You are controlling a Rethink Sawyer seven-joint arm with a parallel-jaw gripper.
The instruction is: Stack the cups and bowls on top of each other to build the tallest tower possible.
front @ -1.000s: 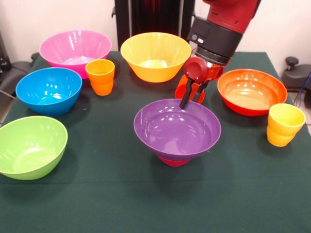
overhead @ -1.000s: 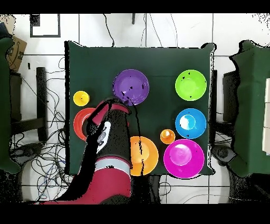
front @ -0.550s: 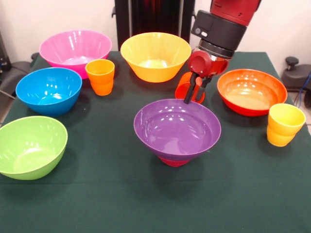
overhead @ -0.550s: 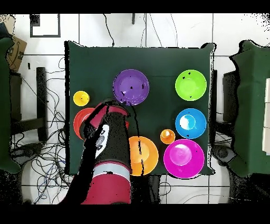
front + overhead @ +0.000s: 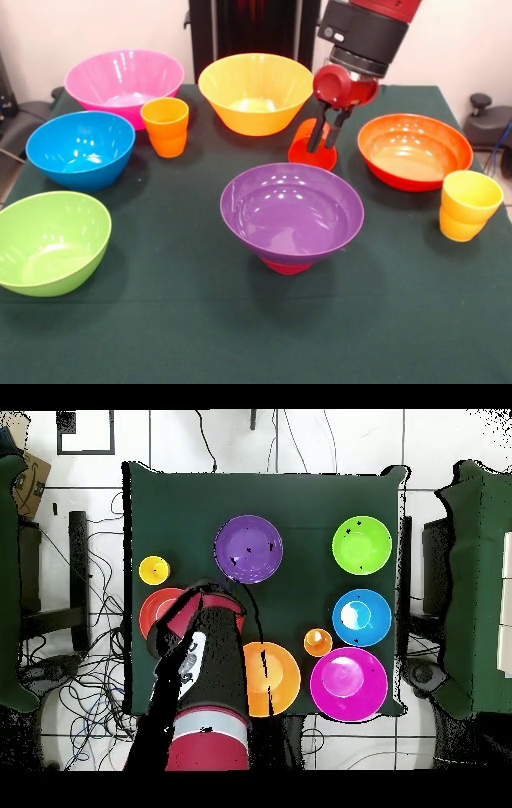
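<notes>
Counting seven bowls and three cups on the table [image 5: 184, 320]. My pincer [image 5: 326, 144] pinches the red-orange cup [image 5: 310, 147], tilted, behind the purple bowl [image 5: 292, 210], which sits on the small red bowl [image 5: 285, 266]. Orange-red bowl [image 5: 414, 150] right; yellow bowl [image 5: 256, 92] far.

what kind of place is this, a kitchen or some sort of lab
Most likely a robotics lab, not a kitchen. A red robot arm reaches over a green-clothed table set with toy-bright plastic bowls, and the overhead view shows loose cables sprawled across a tiled floor.
</notes>
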